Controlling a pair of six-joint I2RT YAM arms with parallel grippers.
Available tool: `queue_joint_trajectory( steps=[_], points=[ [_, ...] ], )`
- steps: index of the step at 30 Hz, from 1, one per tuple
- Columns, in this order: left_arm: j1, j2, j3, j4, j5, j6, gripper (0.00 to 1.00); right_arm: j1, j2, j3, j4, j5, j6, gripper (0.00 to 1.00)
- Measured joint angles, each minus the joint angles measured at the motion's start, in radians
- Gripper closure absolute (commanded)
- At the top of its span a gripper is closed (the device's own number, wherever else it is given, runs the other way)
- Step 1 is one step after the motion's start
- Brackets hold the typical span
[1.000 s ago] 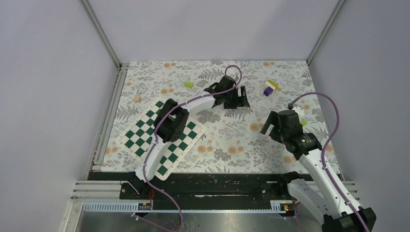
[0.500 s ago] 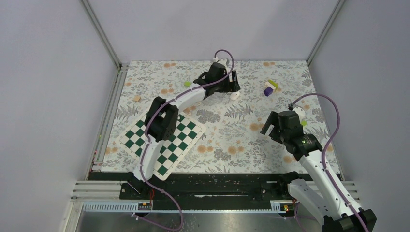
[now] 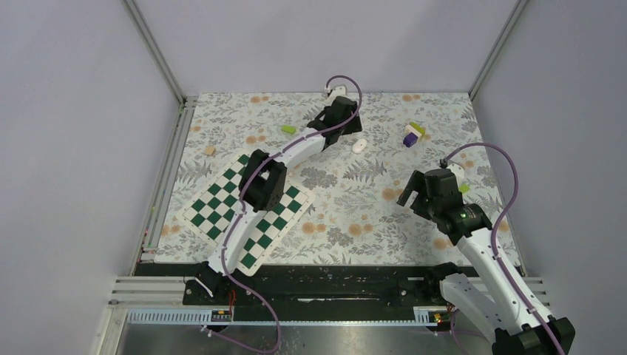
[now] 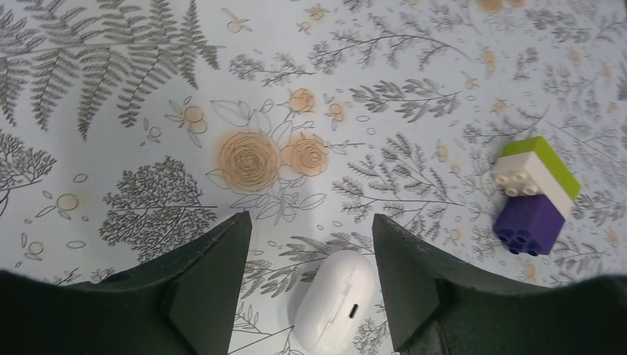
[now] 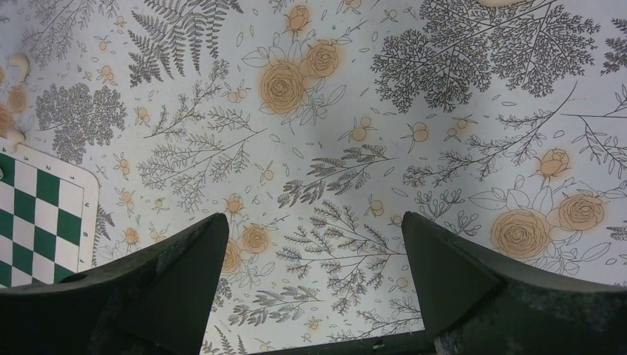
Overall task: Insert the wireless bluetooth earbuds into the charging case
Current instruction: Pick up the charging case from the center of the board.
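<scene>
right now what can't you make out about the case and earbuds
- Charging case, left wrist view: near end cut off by the frame edge; closed, so inside hidden.
- Earbuds: not identifiable in any view.
- Pale bits, right wrist view: cut by the left edge, too blurred to identify.

light: bright and even, from above | shadows: soft and pale | flower cloth [image 5: 318, 159]: grey shady patch mid-picture | left fingers [image 4: 203, 296]: dark, a bit fuzzy, at 7 and 5 o'clock | top view: sharp all over
</scene>
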Motion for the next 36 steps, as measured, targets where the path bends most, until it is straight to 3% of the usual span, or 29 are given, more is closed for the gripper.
queue_joint_trajectory(
  steps=[7, 18, 36],
  points=[
    [0.009, 0.015, 0.042, -0.126, -0.012, -0.103, 0.42, 0.0, 0.031, 0.0, 0.001, -0.025, 0.003, 0.05],
    [0.034, 0.016, 0.031, -0.183, -0.02, -0.252, 0.38, 0.0, 0.045, 0.0, 0.002, -0.043, 0.007, 0.05],
    [0.068, 0.063, 0.032, -0.181, 0.01, -0.524, 0.52, 0.0, -0.015, -0.024, 0.023, -0.058, 0.056, 0.05]
  ],
)
